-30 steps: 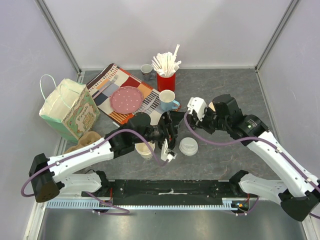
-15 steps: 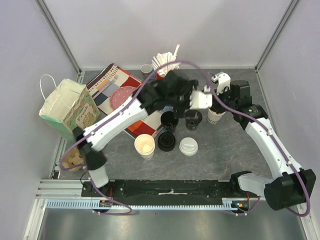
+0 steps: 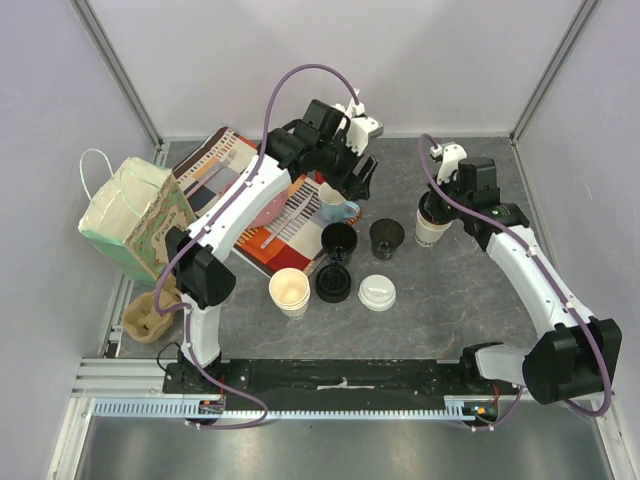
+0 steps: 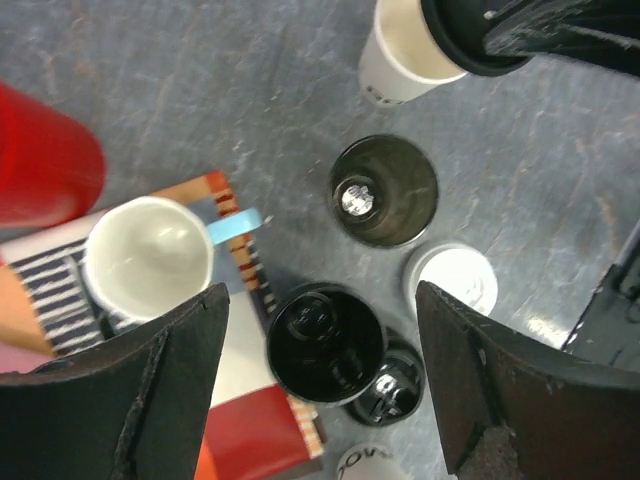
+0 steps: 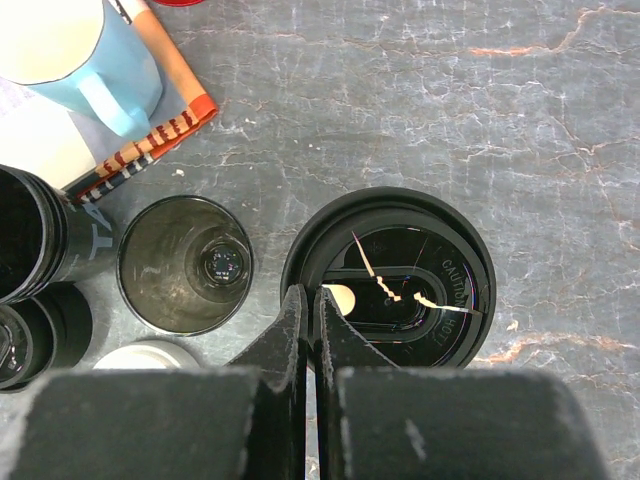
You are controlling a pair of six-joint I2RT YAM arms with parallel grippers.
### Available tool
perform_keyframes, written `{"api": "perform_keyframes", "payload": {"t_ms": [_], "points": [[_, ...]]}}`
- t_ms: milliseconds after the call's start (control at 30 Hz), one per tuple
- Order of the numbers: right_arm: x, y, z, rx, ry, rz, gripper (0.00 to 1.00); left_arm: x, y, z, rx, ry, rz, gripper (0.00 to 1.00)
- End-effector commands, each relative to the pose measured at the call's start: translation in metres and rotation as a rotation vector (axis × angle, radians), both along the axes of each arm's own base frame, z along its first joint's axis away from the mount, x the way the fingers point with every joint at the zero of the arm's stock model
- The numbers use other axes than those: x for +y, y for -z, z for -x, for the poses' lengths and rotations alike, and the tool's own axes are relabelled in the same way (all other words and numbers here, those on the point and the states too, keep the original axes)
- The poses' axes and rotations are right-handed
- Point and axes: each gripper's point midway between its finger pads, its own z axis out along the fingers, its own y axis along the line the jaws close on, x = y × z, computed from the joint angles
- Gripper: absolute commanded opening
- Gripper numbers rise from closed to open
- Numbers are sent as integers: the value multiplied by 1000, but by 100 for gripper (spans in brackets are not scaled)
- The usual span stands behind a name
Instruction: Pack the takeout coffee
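The shut right claw [image 5: 308, 293] rests on the black lid [image 5: 420, 300] of the paper cup [image 3: 430, 232] standing on the worktop [image 3: 450, 310], so an off-centre push could tip it; the left claw [image 4: 320, 295] hangs wide open, empty

The bench [image 3: 470, 300] is dark grey with pale marble veins. The handled mug [image 3: 335, 205] is light blue, white inside, on a cloth [image 3: 292, 218] striped black-and-white with red and orange blocks. Right of that mug, a white paper cup [image 3: 430, 232] carries a black lid [image 5: 390, 275]. Just in front of that mug are a glossy black cup [image 3: 338, 240] and a white lid [image 3: 377, 292]. Far to its left, the bag [image 3: 125, 205] is pale green.
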Motion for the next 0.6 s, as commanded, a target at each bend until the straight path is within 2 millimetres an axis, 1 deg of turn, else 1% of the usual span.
{"api": "perform_keyframes", "payload": {"t_ms": [0, 67, 100, 133, 167, 200, 233, 267, 300, 333, 433, 467, 567], "points": [[-5, -11, -8, -28, 52, -8, 0, -47, -30, -1, 48, 9, 271, 79], [-5, -6, -7, -3, 51, 0, 0, -59, -28, -10, 34, 18, 328, 76], [-6, -5, -8, 3, 52, 6, 0, -64, -27, -13, 46, 7, 352, 70], [-8, -1, -6, 24, 58, 17, 0, -69, -19, -18, 55, 4, 362, 67], [-7, 3, -6, 45, 51, 22, 0, -75, -20, -23, 44, 5, 389, 64], [-7, 2, -6, 51, 42, 28, 0, -79, -18, -25, 42, 3, 395, 61], [-8, 6, -4, 69, 43, 40, 0, -82, -6, -34, 49, -20, 384, 61], [-11, 8, -4, 72, 49, 55, 0, -84, -6, -39, 55, -42, 393, 61], [-12, 9, -4, 73, 48, 64, 0, -86, 0, -43, 62, -57, 387, 61], [-13, 9, -5, 67, 43, 74, 0, -90, 13, -47, 85, -64, 378, 60], [-10, 11, -8, 61, 20, 72, 0, -97, 20, -50, 114, -65, 388, 60], [-9, 17, -10, 75, 18, 76, 0, -99, 26, -53, 121, -68, 385, 60], [-7, 16, -17, 85, 12, 80, 0, -101, 30, -59, 107, -75, 376, 59]]}}
